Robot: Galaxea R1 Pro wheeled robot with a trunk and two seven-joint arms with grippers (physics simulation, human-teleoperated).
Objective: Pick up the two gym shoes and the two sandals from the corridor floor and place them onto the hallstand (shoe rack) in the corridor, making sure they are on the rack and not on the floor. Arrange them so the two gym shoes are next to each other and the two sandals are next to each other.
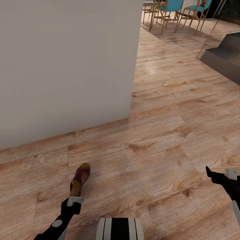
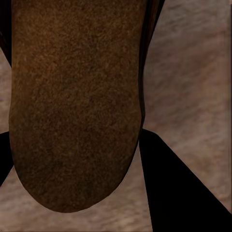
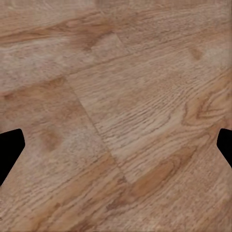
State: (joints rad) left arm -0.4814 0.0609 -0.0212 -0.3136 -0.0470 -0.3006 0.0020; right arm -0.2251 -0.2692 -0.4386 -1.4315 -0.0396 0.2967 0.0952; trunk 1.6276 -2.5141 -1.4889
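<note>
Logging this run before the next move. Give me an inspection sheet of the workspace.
Surface: wood-plank corridor floor, bare near the robot.
Job's things: one brown sandal held in the left tool, sole showing in the left wrist view.
Clutter: nothing seen.
Grippers: left tool shut on the sandal; right tool open over floor, holding nothing.
Cables: nothing seen.
Surroundings: pale wall ahead-left; turquoise chairs far off; dark step at right.

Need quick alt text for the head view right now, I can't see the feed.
The left tool holds a brown sandal over the wood-plank corridor floor, beside a pale wall corner. The right tool shows at the right edge with nothing in it, and turquoise chairs stand far ahead.
</note>
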